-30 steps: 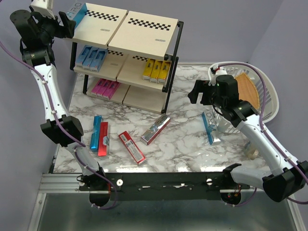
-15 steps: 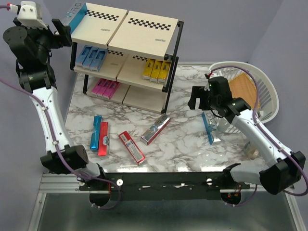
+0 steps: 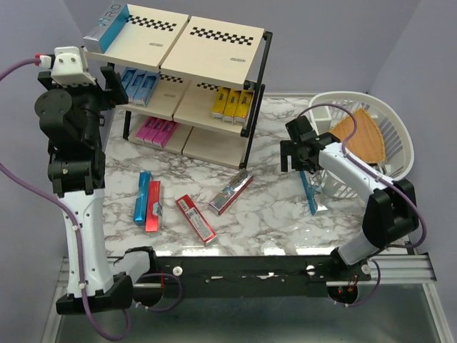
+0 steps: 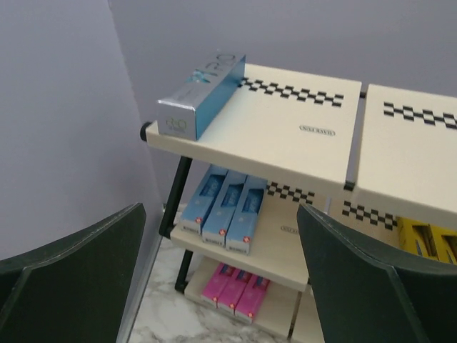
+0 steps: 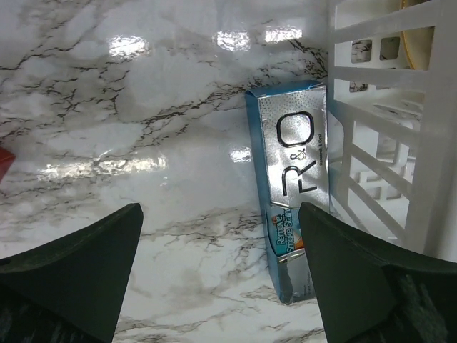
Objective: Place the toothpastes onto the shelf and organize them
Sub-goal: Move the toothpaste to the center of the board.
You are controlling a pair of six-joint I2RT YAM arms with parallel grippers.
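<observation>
R gripper (image 3: 296, 157) spread wide, right above teal box (image 5: 293, 171) at table's right edge, against basket (image 5: 378, 143). Box's long axis runs near-far, crosswise to finger gap. L gripper (image 4: 221, 279) spread, far off by shelf (image 4: 300, 136).

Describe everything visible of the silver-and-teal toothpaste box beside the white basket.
The toothpaste box is a long, narrow carton, seemingly cardboard, with a shiny silver top face printed R&O and teal sides. It lies flat on the marble table, its long side close along the white basket; contact is unclear. The open right gripper hovers above without touching it.
</observation>
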